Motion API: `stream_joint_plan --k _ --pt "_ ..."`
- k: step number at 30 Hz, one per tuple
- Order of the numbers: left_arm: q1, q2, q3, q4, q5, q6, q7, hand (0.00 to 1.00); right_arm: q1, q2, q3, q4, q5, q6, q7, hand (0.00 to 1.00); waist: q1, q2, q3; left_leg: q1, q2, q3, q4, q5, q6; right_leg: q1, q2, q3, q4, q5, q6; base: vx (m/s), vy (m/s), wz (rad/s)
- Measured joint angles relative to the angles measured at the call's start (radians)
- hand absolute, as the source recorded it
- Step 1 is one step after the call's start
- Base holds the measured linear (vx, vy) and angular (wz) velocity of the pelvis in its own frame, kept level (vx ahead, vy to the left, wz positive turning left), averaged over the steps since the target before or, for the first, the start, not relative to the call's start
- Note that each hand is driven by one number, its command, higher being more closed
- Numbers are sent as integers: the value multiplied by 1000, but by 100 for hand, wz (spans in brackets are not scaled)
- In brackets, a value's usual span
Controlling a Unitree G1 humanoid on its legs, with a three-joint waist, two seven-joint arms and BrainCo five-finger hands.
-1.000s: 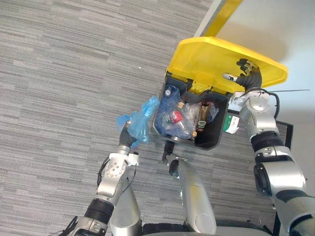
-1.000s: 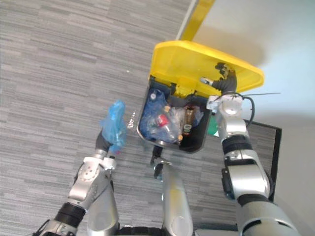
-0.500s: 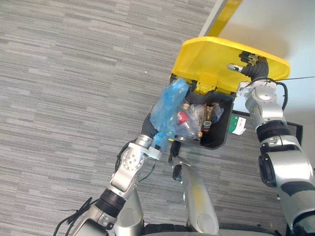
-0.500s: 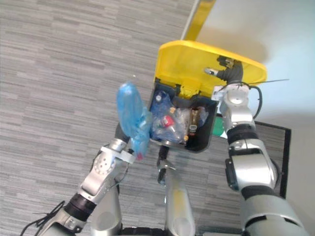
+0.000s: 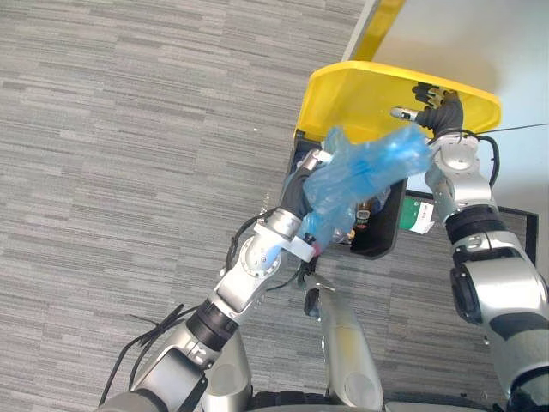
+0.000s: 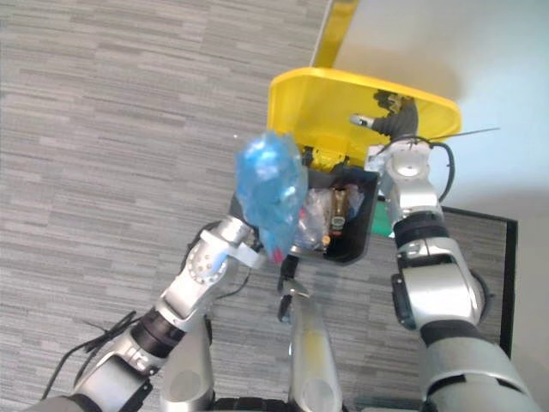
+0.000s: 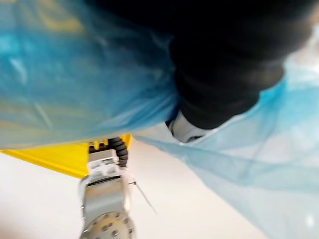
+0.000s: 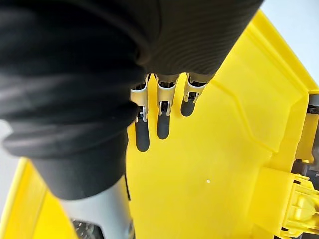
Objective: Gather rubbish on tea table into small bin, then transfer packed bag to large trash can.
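Note:
A crumpled blue plastic bag point(image 5: 360, 176) hangs over the open mouth of the large dark trash can point(image 5: 382, 245). My left hand point(image 5: 296, 190) is shut on the bag's lower end, just at the can's near-left rim. In the left wrist view the blue bag point(image 7: 75, 74) drapes round the hand's dark cover. The can's yellow lid point(image 5: 360, 94) stands raised. My right hand point(image 5: 437, 112) rests against the lid's inner face point(image 8: 224, 124), its fingers point(image 8: 162, 124) straight. Bottles and clear wrappers point(image 6: 330, 215) lie inside the can.
Grey striped carpet point(image 5: 129, 129) spreads to the left of the can. A white wall point(image 5: 463, 34) with a yellow strip point(image 5: 382, 26) stands behind it. A green-and-white label point(image 5: 418, 215) sits on the can's right side, beside a black frame point(image 5: 515, 225).
My left arm has swung the blue bag up and to the right, from beside the can's left wall to above its opening. The right hand has stayed on the lid.

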Motion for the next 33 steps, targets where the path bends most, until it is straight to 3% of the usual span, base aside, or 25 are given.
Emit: stream_joint_plan --k 7,14,19,25,33 --pt "-50 -1 28 169 63 10 17 100 -3 0 1 -6 -35 0 7 0 -8 -1 0 1 1 17 0 -3 5 -3 9 15 -18 9 6 -1 -3 -7" --pt "-159 2 68 329 84 41 56 100 -27 0 3 -9 -36 0 9 0 -35 -8 4 -15 3 45 1 -10 14 -24 14 31 -37 24 11 6 1 -10" --pt "-259 18 119 442 93 54 58 100 -45 0 2 -64 -36 -1 7 0 -50 -37 17 -60 13 53 17 -17 10 -71 21 37 -33 30 8 20 -17 -9" --pt "-296 22 135 564 103 78 55 100 -60 11 2 -77 -37 -2 5 0 -73 -54 26 -95 18 53 43 -30 19 -96 25 41 -28 31 9 15 -2 -1" --pt "-370 22 132 692 127 87 35 100 -102 59 3 -78 -38 -2 -3 0 -92 -57 27 -125 16 67 51 -39 22 -133 27 53 -26 34 14 21 1 -6"
